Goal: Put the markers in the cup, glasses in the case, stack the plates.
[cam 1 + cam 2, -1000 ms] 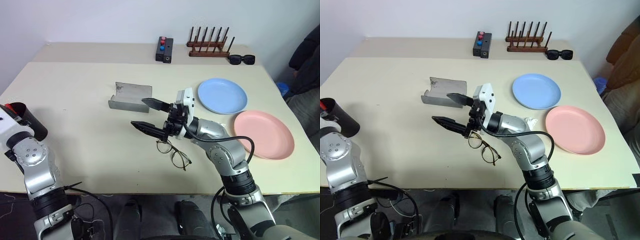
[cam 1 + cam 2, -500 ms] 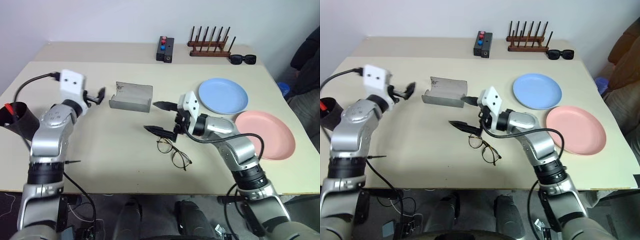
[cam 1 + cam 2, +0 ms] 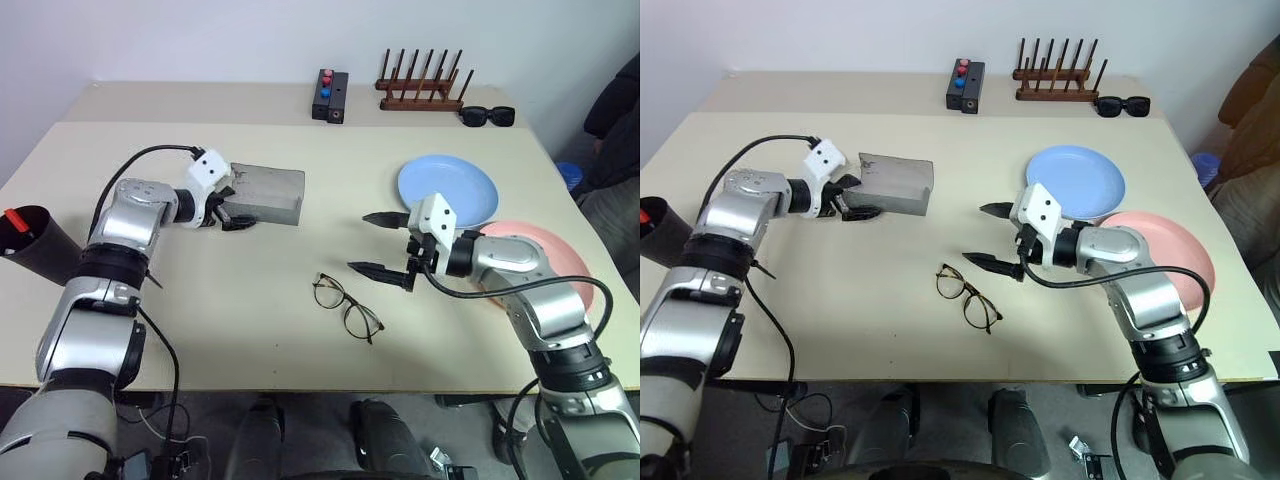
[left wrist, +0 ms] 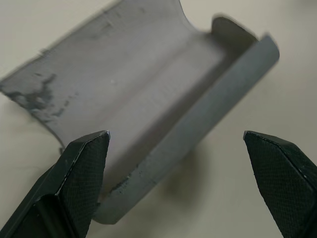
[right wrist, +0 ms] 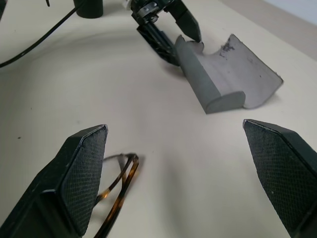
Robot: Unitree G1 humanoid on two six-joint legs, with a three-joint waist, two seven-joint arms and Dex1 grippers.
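Left eye view showed the glasses point(image 3: 346, 305) lying folded on the table point(image 3: 200, 310), well apart from the open case point(image 3: 262, 193). Left gripper point(image 3: 231, 204) stood spread and empty at the case's end; right gripper point(image 3: 385, 243) hung wide beside the glasses. A nudge could slide the light case away. Pale tabletop, plain wall behind.

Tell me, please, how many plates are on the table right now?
2: the light blue plate lies at the table's right, the pink plate just nearer, partly behind the right arm.
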